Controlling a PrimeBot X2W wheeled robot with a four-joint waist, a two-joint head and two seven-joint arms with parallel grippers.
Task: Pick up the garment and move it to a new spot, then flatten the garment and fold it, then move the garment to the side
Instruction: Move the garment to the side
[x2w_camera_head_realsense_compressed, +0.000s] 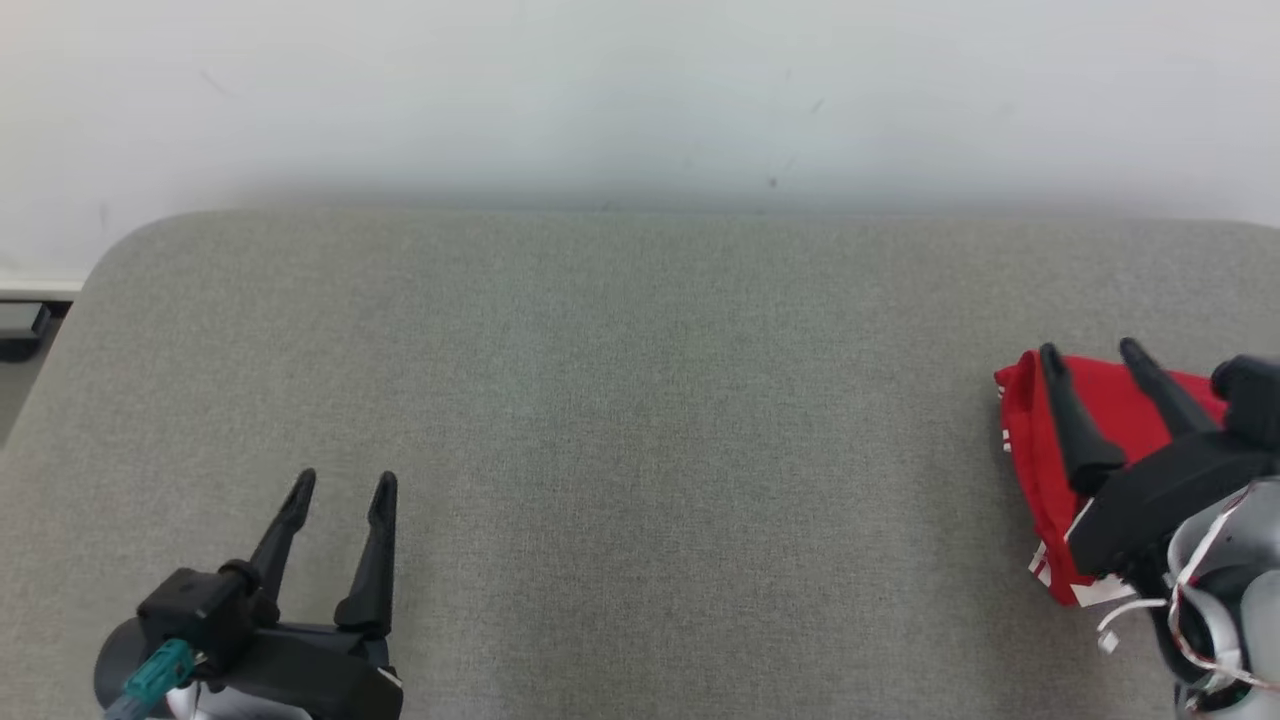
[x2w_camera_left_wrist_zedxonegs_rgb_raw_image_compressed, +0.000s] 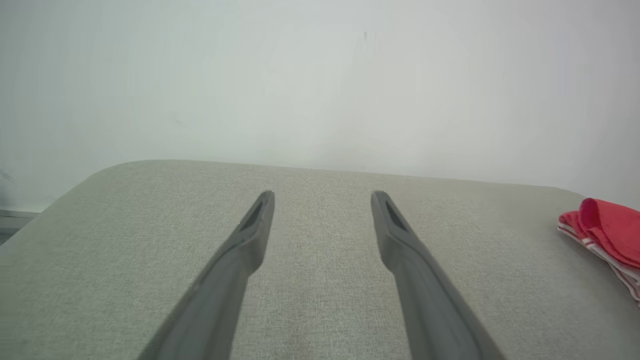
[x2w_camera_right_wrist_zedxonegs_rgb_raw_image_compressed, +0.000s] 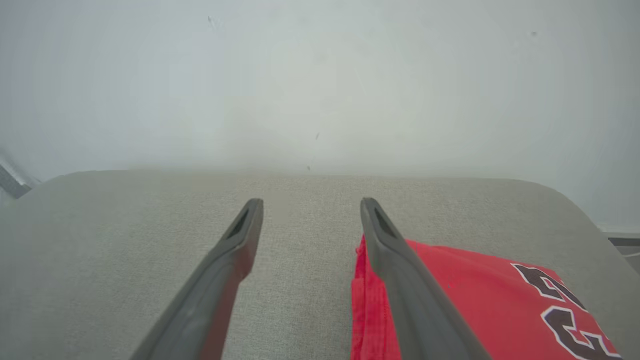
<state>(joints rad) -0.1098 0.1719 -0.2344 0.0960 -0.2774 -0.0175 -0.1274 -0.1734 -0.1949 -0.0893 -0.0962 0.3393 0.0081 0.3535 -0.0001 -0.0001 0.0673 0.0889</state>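
A folded red garment (x2w_camera_head_realsense_compressed: 1110, 420) with white trim and dark lettering lies at the right side of the grey padded table (x2w_camera_head_realsense_compressed: 640, 420). My right gripper (x2w_camera_head_realsense_compressed: 1092, 352) hovers over it, open, with nothing between its fingers. In the right wrist view the garment (x2w_camera_right_wrist_zedxonegs_rgb_raw_image_compressed: 475, 295) lies under and to the right of the right finger (x2w_camera_right_wrist_zedxonegs_rgb_raw_image_compressed: 400, 270), and the gripper (x2w_camera_right_wrist_zedxonegs_rgb_raw_image_compressed: 311, 210) stands open over bare cloth. My left gripper (x2w_camera_head_realsense_compressed: 346, 484) is open near the front left, far from the garment. From the left wrist, the gripper (x2w_camera_left_wrist_zedxonegs_rgb_raw_image_compressed: 323, 197) is open and the garment (x2w_camera_left_wrist_zedxonegs_rgb_raw_image_compressed: 607, 232) shows at the far right.
A pale wall (x2w_camera_head_realsense_compressed: 640, 90) rises behind the table's far edge. The table's rounded left corner (x2w_camera_head_realsense_compressed: 130, 250) drops to a floor with a dark object (x2w_camera_head_realsense_compressed: 20, 330) at the far left.
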